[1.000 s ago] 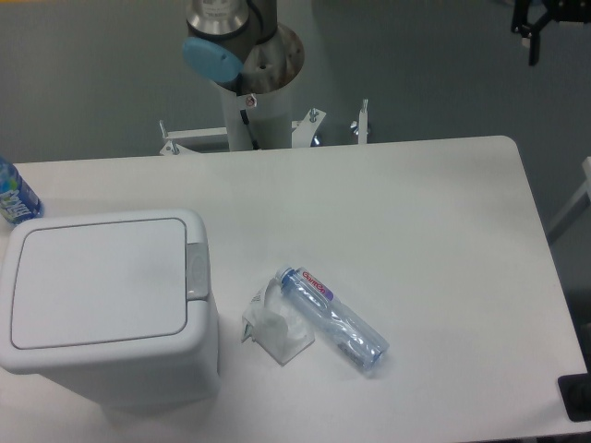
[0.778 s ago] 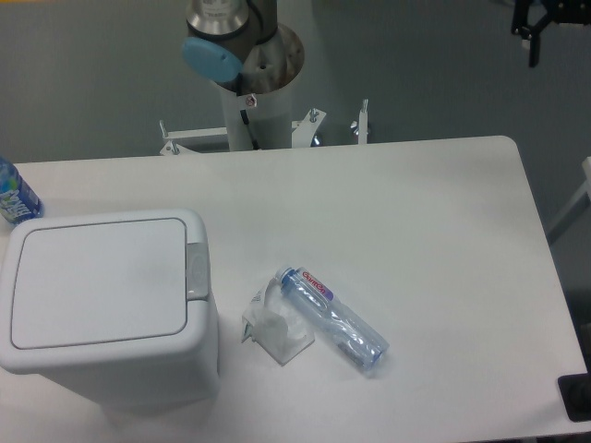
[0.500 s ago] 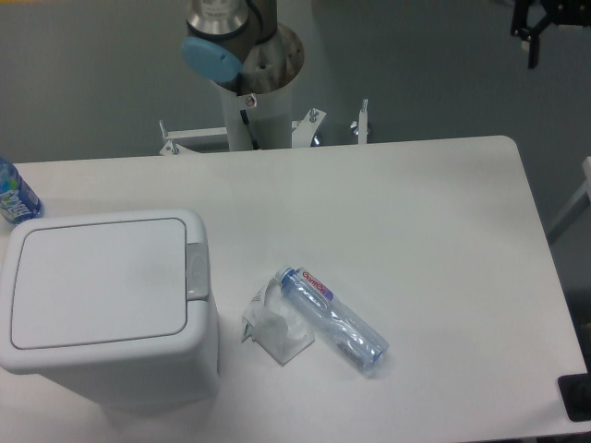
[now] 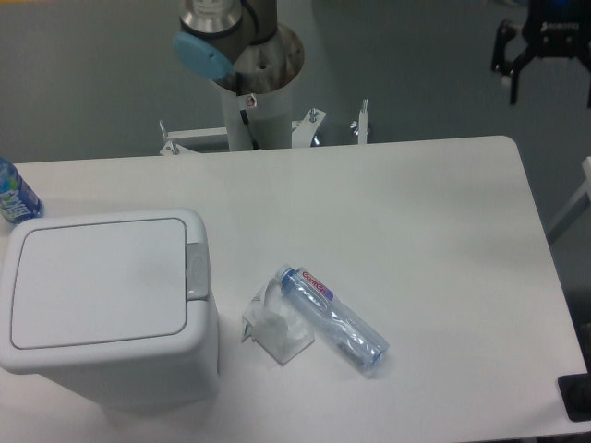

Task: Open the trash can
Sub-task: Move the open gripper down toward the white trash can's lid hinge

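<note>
The trash can [image 4: 102, 305] is a large white boxy bin standing at the front left of the table. Its flat lid [image 4: 97, 281] lies shut. A grey push-button latch [image 4: 197, 270] sits on the lid's right edge. My gripper [image 4: 547, 66] hangs at the top right, high beyond the table's far right corner and far from the bin. Its dark fingers [image 4: 506, 65] stand apart with nothing between them; the right one is partly cut off by the frame edge.
A clear plastic bottle [image 4: 332, 318] lies right of the bin beside a crumpled clear wrapper [image 4: 275, 329]. A blue-labelled bottle [image 4: 14, 196] stands at the left edge. The arm's base column [image 4: 254, 88] rises behind the table. A black object [image 4: 577, 397] sits at the front right corner.
The gripper has moved left and slightly down, further into view. The arm's blue-capped joint has shifted a little left. The trash can and the other objects have not moved.
</note>
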### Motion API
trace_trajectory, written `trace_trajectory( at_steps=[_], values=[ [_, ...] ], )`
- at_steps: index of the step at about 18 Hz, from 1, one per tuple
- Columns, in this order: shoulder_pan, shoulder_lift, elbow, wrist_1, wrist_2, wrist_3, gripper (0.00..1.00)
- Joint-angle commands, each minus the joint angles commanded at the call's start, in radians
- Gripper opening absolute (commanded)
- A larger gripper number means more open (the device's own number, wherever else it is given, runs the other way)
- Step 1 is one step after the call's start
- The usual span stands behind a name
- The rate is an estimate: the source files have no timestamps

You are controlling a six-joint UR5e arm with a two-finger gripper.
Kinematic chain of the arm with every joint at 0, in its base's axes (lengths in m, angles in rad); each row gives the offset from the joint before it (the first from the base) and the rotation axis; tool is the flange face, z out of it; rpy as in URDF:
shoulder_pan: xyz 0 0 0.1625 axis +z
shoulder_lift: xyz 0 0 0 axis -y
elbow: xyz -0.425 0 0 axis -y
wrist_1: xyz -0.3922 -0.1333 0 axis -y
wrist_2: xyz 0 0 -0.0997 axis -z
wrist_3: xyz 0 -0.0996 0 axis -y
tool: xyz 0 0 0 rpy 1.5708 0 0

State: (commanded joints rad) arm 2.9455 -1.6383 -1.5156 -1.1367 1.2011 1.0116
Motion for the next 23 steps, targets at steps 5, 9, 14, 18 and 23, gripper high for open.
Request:
trace_trajectory(
  at_steps=[5, 9, 14, 18, 23],
  values=[
    [-0.103, -0.006, 0.0, 0.002, 0.0, -0.238, 1.0],
    [-0.202, -0.021, 0.011, 0.002, -0.003, -0.433, 1.0],
    [-0.334, -0.058, 0.011, 0.021, -0.011, -0.6, 1.0],
    [-0.411, -0.106, 0.02, 0.081, -0.026, -0.76, 1.0],
    [-0.431, -0.13, 0.02, 0.129, -0.129, -0.872, 1.0]
  ],
)
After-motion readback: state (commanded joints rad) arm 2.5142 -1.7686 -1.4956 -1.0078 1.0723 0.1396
